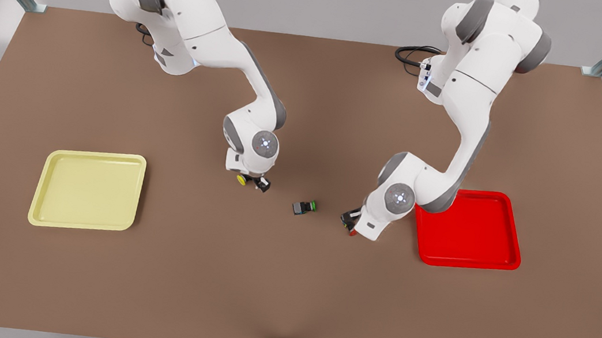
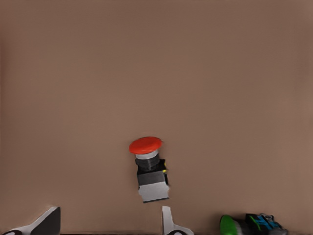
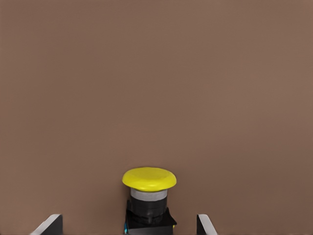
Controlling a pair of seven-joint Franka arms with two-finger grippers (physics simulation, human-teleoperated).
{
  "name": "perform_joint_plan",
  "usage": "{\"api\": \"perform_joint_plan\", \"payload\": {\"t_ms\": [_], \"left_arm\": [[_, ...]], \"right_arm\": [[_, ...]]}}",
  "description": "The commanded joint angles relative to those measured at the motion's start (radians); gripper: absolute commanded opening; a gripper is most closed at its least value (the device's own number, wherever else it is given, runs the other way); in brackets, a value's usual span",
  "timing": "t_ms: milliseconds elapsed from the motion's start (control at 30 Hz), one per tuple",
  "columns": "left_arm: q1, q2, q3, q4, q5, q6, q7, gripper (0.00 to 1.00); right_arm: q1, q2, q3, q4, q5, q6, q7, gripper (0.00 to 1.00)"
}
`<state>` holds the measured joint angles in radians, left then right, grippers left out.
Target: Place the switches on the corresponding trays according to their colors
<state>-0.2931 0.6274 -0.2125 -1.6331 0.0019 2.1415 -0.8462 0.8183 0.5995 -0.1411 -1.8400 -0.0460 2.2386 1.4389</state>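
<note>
Two Franka arms reach down over a brown desk (image 1: 284, 295), each hand poised above a small push-button switch. The left hand (image 2: 105, 223), at the front view's right, hangs with its fingers spread, and the red switch (image 2: 149, 169) lies on its side on the desk just ahead of the fingertips, not yet between them. The right hand (image 3: 129, 225), at the front view's left, is likewise open, its two fingertips (image 3: 49, 224) flanking the yellow switch (image 3: 149, 198), whose body sits between them while the cap points away from the hand.

To do the pick well, each hand probably needs to close on the black-and-grey body, not on the rounded cap, which looks likely to slip. The left hand should first advance until the red switch's body sits squarely between its fingers.

A green-capped switch (image 1: 304, 207) lies between the two hands, close beside the left hand; it is best left untouched. The red tray (image 1: 511, 231) lies just behind the left arm, a short carry. The yellow tray (image 1: 41, 199) sits well apart from the right hand, with open desk between. Both trays have raised rims, so the switches should be lifted over them.
</note>
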Motion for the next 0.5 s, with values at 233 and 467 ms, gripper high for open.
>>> {"api": "perform_joint_plan", "payload": {"t_ms": [233, 467], "left_arm": [[-0.029, 0.063, 0.021, 0.009, -0.037, 0.149, -0.062, 1.00], [-0.044, 0.043, 0.022, -0.036, -0.029, 0.112, -0.261, 1.00]], "right_arm": [[0.010, 0.020, 0.003, 0.008, 0.006, 0.023, 0.054, 1.00], [0.044, 0.020, 0.003, 0.004, 0.003, 0.024, 0.066, 1.00]]}}
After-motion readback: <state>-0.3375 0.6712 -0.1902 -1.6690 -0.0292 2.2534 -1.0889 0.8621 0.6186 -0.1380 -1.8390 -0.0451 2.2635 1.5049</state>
